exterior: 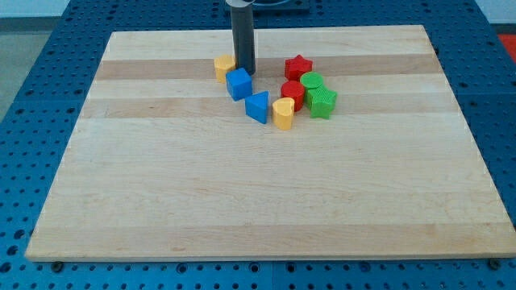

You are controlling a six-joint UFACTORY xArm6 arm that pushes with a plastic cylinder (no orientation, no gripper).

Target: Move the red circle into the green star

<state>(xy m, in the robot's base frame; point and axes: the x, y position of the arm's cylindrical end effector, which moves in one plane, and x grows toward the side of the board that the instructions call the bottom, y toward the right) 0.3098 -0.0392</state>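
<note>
The red circle [292, 94] stands on the wooden board, touching the green star [322, 101] on its right. A green circle [311, 80] sits just above the star, and a red star [297, 67] lies above the red circle. My tip [244, 72] is at the view's top centre, to the left of the red circle, just right of a yellow block [224, 68] and behind a blue cube [239, 84] that it touches or nearly touches.
A blue triangle [258, 107] and a yellow heart [283, 113] lie just below and left of the red circle. The wooden board [242, 201] lies on a blue perforated table.
</note>
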